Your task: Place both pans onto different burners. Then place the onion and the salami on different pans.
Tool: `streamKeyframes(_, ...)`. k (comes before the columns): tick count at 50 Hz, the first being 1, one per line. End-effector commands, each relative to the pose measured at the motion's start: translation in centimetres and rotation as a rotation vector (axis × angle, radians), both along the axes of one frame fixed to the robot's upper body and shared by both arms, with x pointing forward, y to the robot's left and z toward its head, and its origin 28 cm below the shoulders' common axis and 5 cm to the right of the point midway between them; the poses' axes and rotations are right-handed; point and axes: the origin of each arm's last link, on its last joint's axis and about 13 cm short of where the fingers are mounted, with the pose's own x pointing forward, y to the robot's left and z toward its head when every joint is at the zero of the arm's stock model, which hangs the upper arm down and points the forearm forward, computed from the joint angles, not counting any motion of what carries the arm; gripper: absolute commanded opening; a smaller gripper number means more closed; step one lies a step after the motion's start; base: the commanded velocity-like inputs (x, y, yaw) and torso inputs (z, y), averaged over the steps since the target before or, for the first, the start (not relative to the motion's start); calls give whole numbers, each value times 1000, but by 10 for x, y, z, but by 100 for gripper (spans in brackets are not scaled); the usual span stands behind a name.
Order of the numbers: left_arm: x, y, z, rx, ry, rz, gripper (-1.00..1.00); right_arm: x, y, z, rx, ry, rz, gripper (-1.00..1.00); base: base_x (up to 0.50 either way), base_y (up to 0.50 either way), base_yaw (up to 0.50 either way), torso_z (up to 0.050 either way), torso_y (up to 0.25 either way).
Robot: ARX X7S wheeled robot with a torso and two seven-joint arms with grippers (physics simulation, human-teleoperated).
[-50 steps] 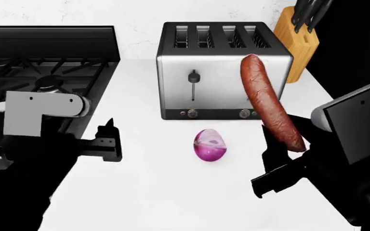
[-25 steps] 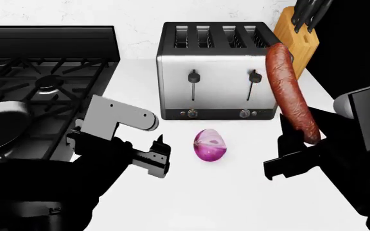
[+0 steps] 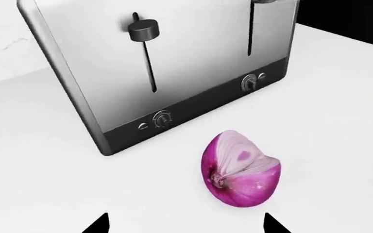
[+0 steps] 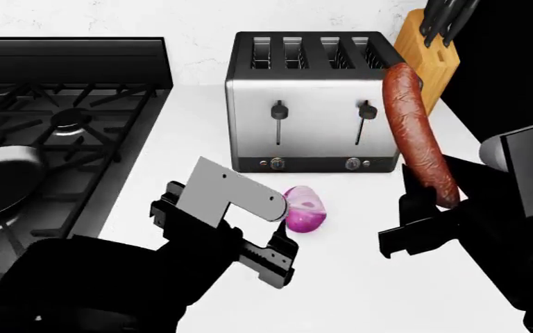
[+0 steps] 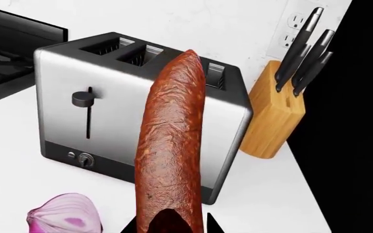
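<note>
Onion [image 3: 242, 171] resting on counter [image 4: 359, 291] before toaster [image 4: 318, 104], ahead of left gripper [image 3: 183, 227] and right of its middle, 2 fingertips spread, still short of it, not touching; salami [image 4: 419, 135] upright, clamped in right gripper [image 4: 415, 229], well apart.

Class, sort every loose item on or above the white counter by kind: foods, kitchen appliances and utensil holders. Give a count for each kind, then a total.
Foods: 2, the onion and the salami, which the right gripper holds above the counter.
Appliances: 1, the toaster.
Utensil holders: 1, the knife block.
Total: 4
</note>
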Motion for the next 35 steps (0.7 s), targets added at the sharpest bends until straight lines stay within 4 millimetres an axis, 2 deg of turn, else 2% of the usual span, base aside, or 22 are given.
streamKeyframes(1,0,-17,-1,1,7,-68,100,0,-1,-2,0,-8,2,-100,0,0,0,0,0)
streamKeyframes(18,14,-28,3,-19,1,-82,100,-3,0,-1,-3,-18,12,-100,0,0,0,0,0)
streamKeyframes(35,22,-38,-3,-14,33,-104,100,-4,-1,-4,0,-16,23,-100,0,0,0,0,0)
